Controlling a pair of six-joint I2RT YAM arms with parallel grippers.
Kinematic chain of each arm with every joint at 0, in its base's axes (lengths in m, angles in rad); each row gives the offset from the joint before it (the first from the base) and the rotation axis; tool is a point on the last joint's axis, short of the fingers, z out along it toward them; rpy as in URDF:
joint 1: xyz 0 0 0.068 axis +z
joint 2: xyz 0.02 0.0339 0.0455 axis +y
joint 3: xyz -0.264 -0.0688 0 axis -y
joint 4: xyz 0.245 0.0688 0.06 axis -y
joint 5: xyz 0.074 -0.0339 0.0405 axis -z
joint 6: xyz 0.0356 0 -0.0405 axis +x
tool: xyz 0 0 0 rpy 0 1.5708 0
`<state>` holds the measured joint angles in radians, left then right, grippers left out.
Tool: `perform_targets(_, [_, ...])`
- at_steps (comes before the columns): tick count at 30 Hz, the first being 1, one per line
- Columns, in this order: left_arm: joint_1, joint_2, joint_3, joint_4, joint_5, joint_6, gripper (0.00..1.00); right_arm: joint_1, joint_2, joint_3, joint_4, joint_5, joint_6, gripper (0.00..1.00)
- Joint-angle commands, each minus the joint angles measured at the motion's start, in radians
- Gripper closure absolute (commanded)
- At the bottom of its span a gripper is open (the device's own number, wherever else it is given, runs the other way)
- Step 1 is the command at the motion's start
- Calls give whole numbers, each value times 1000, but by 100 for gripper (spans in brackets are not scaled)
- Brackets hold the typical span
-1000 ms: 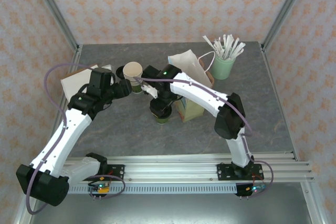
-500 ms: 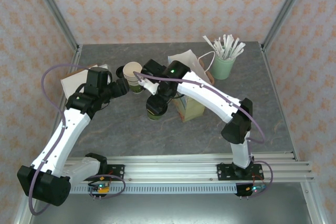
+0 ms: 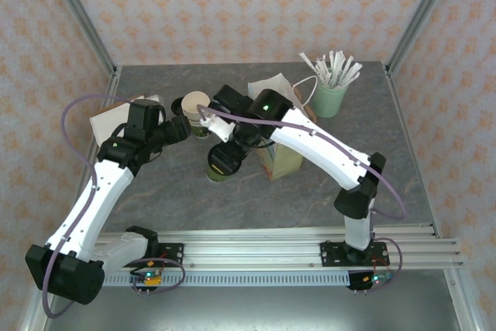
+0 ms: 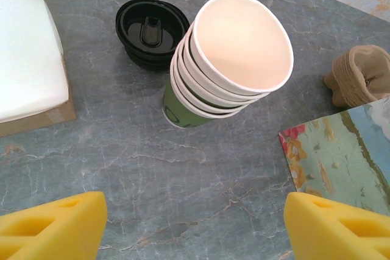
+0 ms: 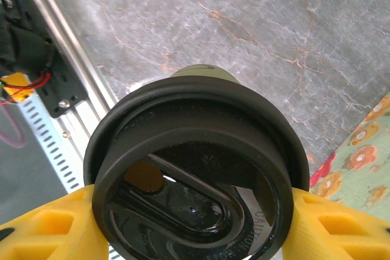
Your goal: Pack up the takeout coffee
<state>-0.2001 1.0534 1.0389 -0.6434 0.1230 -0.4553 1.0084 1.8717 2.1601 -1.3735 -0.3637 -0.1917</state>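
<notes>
Evidently the right gripper (image 5: 194,226) clamps the coffee (image 3: 222,162) at its lid, mid-table just left of the bag (image 3: 280,159) (presumably for lifting in); the left gripper (image 4: 195,223) gapes empty before the stack (image 4: 231,59).

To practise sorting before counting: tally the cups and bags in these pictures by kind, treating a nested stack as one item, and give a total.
Lidded coffee cup: 1
Stack of lidless cups: 1
Mint-green cup of sticks: 1
Paper bag: 1
Total: 4
</notes>
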Motion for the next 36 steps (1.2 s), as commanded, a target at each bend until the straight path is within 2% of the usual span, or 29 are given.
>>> perform_targets(1, [7,-12,29,-17,12,0,23,5,-73,39,-16,-34,18,42])
perform_targets(11, [6,-4,59,-7,78,-3,23,2,-143,138,-32,-25,48,43])
perform_targets(17, [-2,-4,80,23,125,-20,23,-41,-171,213,-47,-16,82,45])
perform_targets(27, [-102,40,162,93,153,-49,23,-186,-266,243,-20,19,160,44])
perform_targets(36, [-212,171,247,195,259,-74,23,-384,-289,263,-95,214,229,45])
